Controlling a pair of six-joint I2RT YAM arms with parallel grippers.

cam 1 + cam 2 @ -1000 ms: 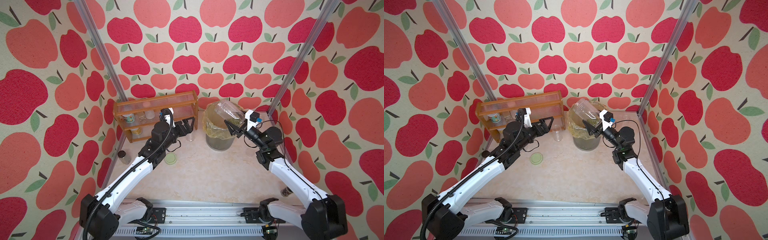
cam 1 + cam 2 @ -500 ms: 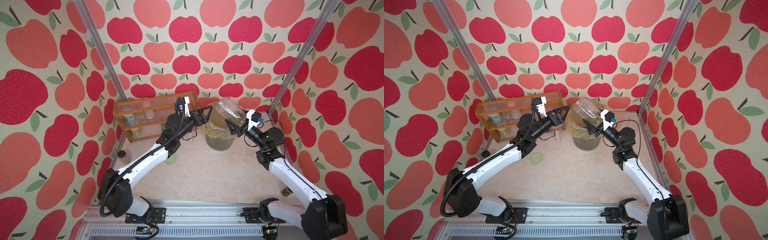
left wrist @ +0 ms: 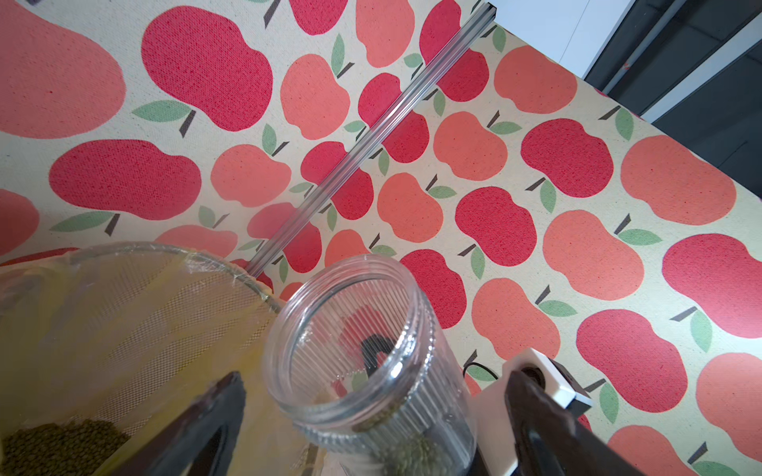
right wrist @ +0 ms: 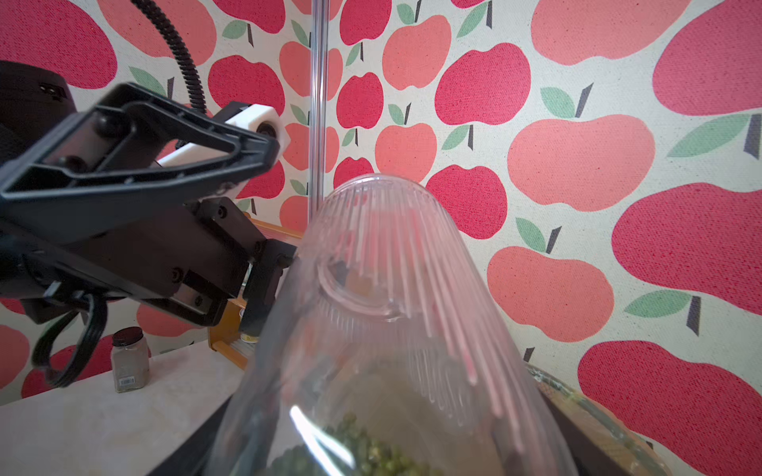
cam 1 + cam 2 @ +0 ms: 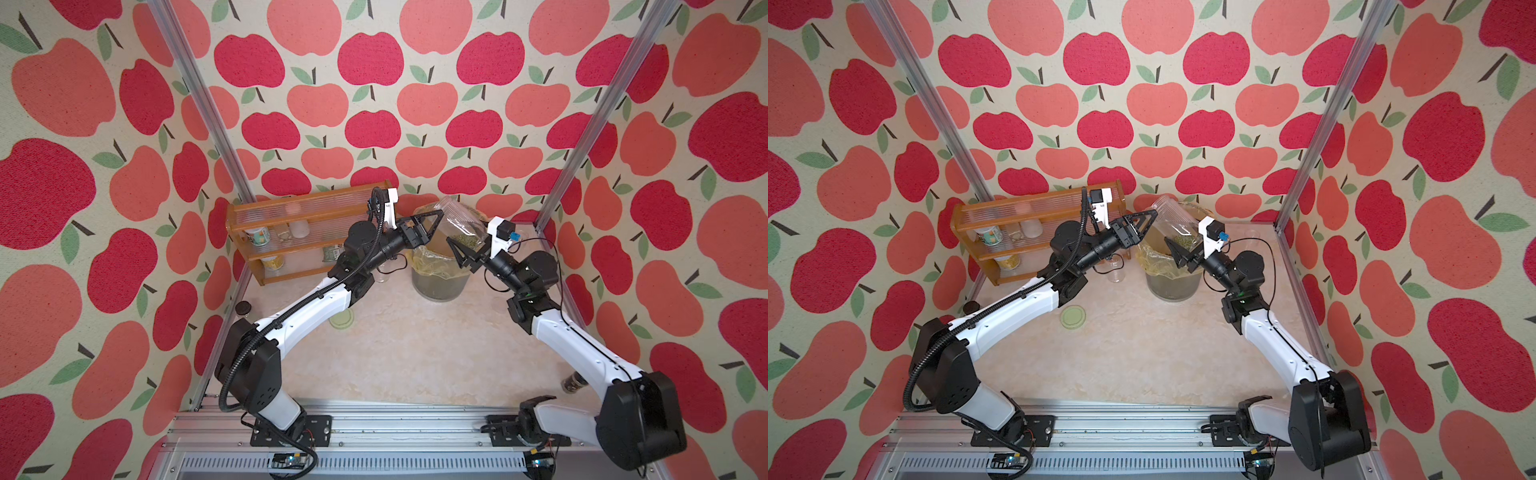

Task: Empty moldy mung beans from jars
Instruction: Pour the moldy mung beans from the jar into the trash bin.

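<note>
1. Tabletop (image 5: 1142,353): partly covered by both arms.
2. Lined bin (image 5: 1169,286): rim partly hidden behind the tools.
3. Left tool (image 5: 430,224): spread wide at the jar's mouth, gripping nothing; a second ago it was near the rack (image 5: 307,203).
4. Right tool (image 5: 467,249): clamped on the ribbed jar (image 5: 459,220), tilted above the bin, unchanged.
5. Mung beans (image 4: 363,449): small heap at the jar's gripped end; the jar's base is hidden.

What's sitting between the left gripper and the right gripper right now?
The tilted ribbed jar, held by the right gripper, its mouth toward the open left gripper; both top views show it.
</note>
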